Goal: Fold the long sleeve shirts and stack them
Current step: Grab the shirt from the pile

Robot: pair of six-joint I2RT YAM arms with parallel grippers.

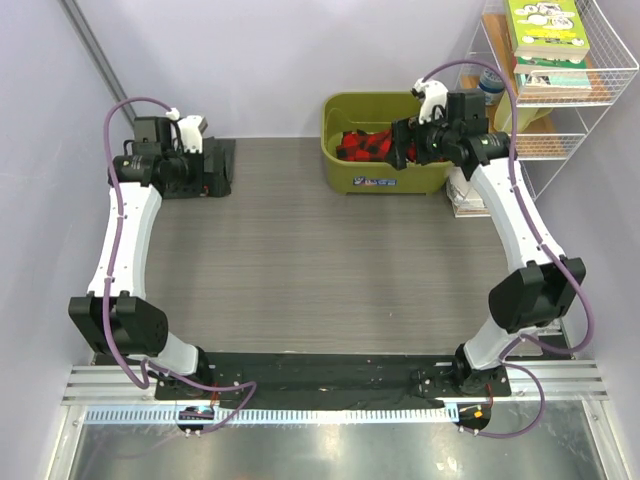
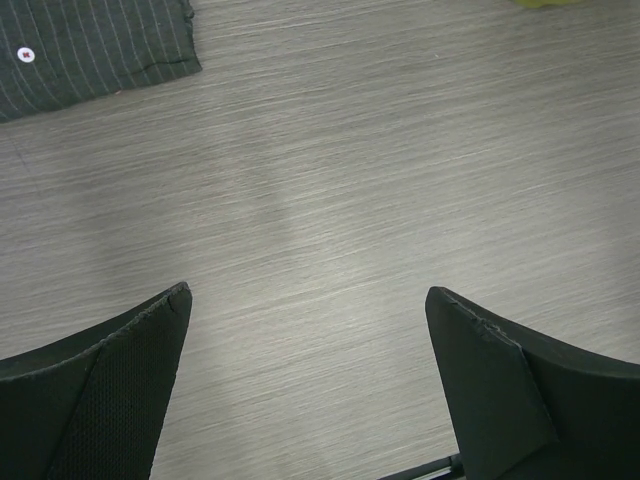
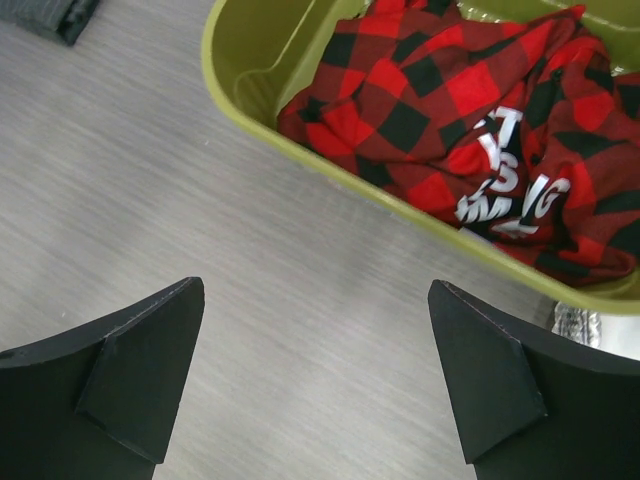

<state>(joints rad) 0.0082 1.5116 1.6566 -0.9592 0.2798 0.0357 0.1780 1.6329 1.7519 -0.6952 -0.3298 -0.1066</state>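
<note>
Red-and-black plaid shirt lies crumpled in the green bin at the table's far right. Grey shirt lies flat at far left and looks already folded. Right gripper hovers just short of the bin rim, jaws wide, empty. Left gripper is also wide and empty, over bare table near the grey shirt. Best approach: reach over the rim, pinch a raised fold, and lift straight up so the cloth clears the wall.
</note>
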